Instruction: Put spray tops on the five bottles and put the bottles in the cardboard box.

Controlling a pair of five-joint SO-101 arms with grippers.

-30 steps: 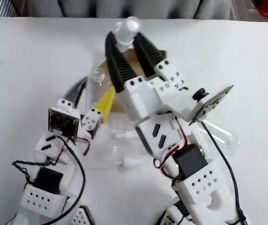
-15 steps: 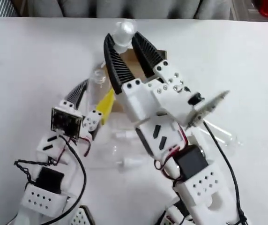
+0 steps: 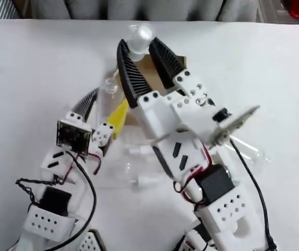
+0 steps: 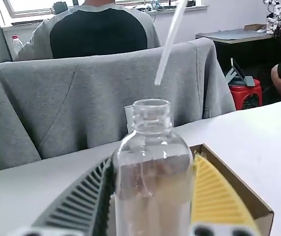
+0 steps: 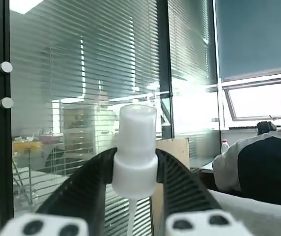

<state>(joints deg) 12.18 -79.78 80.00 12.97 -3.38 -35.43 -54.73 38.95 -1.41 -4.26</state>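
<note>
My right gripper [image 3: 139, 44] is held high over the table, its black fingers shut on a white spray top [image 3: 139, 36]. The right wrist view has the same spray top [image 5: 135, 152] upright between the fingers, its tube pointing down. My left gripper [image 3: 109, 99], one finger grey and one yellow, is shut on an upright clear bottle [image 3: 109, 88]. In the left wrist view the bottle [image 4: 153, 167] has an open mouth, and the spray top's tube [image 4: 172, 42] hangs slanted just above it. The cardboard box [image 4: 238, 196] stands right behind the bottle.
A clear bottle [image 3: 249, 152] lies on the table to the right of the right arm. More clear bottles [image 3: 123, 168] and loose spray tops [image 3: 145, 181] lie between the two arms. The cardboard box [image 3: 148, 65] sits under the right gripper.
The right gripper has shifted the spray top slightly left and nearer, toward the bottle's mouth. The left arm holds the bottle nearly still.
</note>
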